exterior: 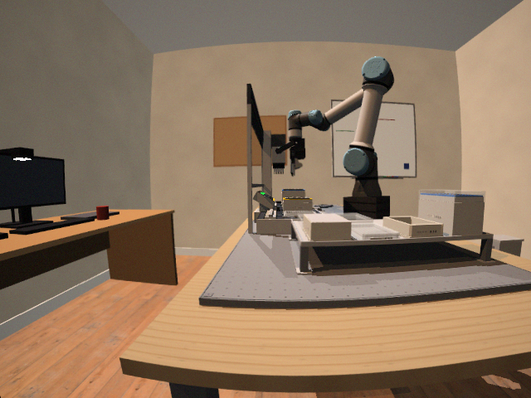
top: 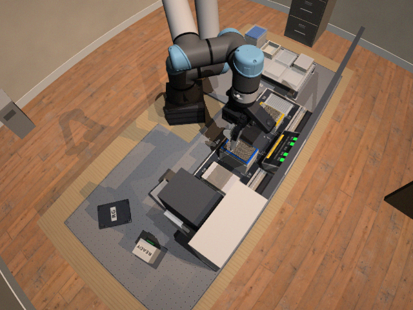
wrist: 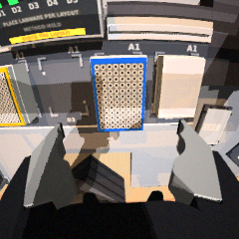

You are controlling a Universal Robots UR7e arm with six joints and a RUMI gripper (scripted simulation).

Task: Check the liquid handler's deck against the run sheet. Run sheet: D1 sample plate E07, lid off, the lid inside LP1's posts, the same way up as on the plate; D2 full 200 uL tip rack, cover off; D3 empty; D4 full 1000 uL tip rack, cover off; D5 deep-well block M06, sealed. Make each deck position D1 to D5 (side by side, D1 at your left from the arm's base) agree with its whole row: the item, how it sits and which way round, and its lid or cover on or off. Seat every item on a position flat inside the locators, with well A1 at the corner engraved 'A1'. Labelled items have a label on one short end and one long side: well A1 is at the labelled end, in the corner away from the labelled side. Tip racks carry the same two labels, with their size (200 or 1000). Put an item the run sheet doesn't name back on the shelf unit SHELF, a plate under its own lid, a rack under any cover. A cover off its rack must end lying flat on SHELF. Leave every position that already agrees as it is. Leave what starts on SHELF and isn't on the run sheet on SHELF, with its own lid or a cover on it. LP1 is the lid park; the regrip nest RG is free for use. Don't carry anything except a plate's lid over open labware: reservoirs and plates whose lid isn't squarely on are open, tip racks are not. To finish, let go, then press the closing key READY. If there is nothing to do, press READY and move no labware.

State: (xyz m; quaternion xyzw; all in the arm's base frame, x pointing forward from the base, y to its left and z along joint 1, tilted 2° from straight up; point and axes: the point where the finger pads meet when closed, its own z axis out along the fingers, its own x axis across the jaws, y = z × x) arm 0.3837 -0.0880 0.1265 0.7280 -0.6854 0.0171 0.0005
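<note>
A grey surface [wrist: 149,144] edges the deck nearest the camera. Above it hangs the tool [wrist: 121,166], open and holding nothing. Beyond, a blue rack [wrist: 119,93] full of tips sits uncovered, open deck to its left, a beige block [wrist: 180,86] just right.

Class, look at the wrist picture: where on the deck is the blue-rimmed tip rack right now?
The blue-rimmed tip rack sits centre frame, between a vacant position on its left and a beige block on its right.

I see beige walls, a plank floor [exterior: 85,342], a desk [exterior: 85,222] with a monitor [exterior: 31,182] and red mug [exterior: 102,212], a corkboard [exterior: 231,141], a whiteboard [exterior: 397,141], a filing cabinet [top: 308,18].
</note>
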